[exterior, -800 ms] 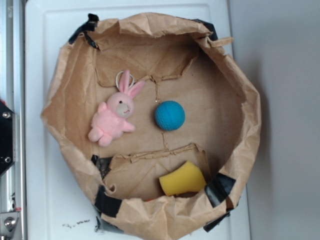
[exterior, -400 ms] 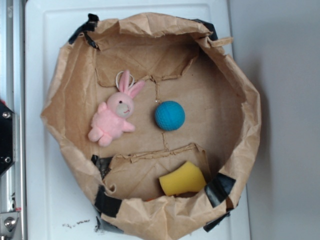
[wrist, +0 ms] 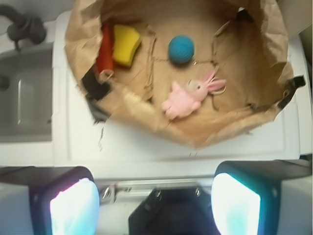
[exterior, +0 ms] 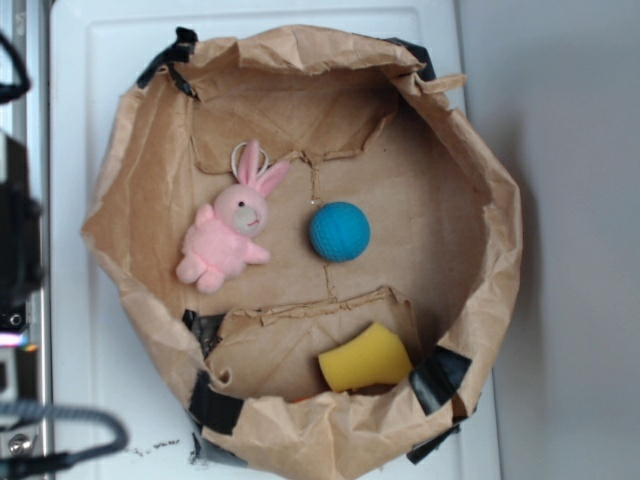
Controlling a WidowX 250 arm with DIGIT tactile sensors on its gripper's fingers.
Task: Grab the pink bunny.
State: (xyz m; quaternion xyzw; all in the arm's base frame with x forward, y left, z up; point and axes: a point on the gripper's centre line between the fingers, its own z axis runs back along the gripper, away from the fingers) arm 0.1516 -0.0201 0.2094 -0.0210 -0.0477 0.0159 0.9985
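1. Fingers [wrist: 73,203] spread wide apart, nothing between them; pads glowing pale at bottom corners of wrist view, gripper [wrist: 155,200] outside the paper bag [wrist: 146,125], on the near side of its rim, well apart from anything inside.
2. Pink bunny [exterior: 228,228] lying flat on bag floor, left of bag centre in exterior view, ears toward far wall, white loop at head. Seen in wrist view [wrist: 190,94] just inside near wall of bag.
3. Risk: bag wall crumpled and standing up between gripper and bunny. Low, straight approach likely to snag rim, fold paper over bunny or drag whole bag across the white tray [exterior: 80,150].
4. Risk: bunny close to near wall of bag. Little room likely for a finger on that side; could pinch paper along with plush.
5. Risk: plush soft, squashy. Shallow close likely to catch only an ear, loop or limb; weak hold, slip on lift.
6. Risk: blue ball [exterior: 339,231] near bag centre, beside bunny but apart. Wide fingers overshooting toward centre could nudge it, set it rolling into bunny.
7. Yellow block [exterior: 364,358] at bag edge farthest from bunny's ears, red object [wrist: 104,49] beside it in wrist view; both well apart from bunny, low concern.
8. Bag floor seamed and uneven; fingertip pressing down may catch a flap.
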